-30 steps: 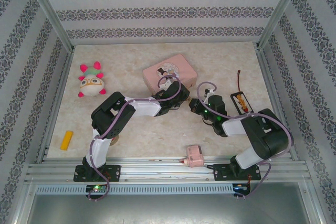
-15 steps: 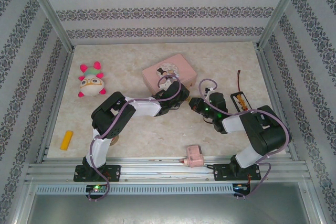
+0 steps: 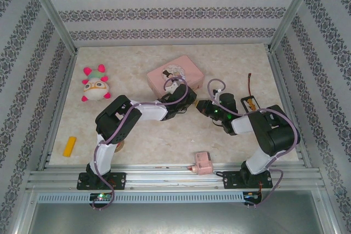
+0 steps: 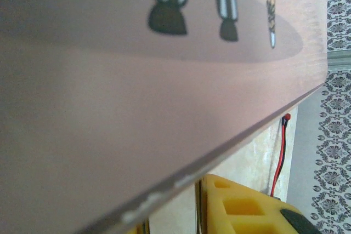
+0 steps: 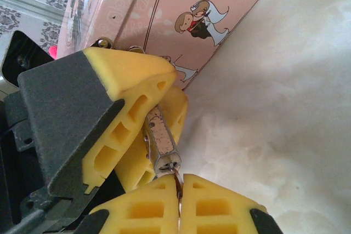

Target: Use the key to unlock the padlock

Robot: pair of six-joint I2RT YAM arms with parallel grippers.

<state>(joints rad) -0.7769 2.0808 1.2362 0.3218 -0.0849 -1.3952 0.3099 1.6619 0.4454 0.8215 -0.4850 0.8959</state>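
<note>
The tiny brass padlock [image 5: 160, 135] is clamped between the yellow fingers [image 5: 131, 89] of my left gripper [image 3: 190, 102], keyhole end facing my right gripper. My right gripper [image 5: 180, 186] is shut on the thin key [image 5: 177, 182], whose tip sits in the keyhole. In the top view the two grippers meet tip to tip, the left gripper just in front of the pink tin box [image 3: 174, 74]. The shackle is hidden behind the fingers. In the left wrist view the tin box [image 4: 137, 108] is pressed close, with one yellow finger [image 4: 241, 206] below it.
A plush toy [image 3: 94, 84] lies at the back left and a yellow block [image 3: 69, 146] at the left edge. A small pink block [image 3: 202, 163] sits at the front rail. A black holder [image 3: 252, 105] and a red wire [image 3: 250, 80] lie to the right.
My right gripper has moved only a little. The tin box has shifted slightly left.
</note>
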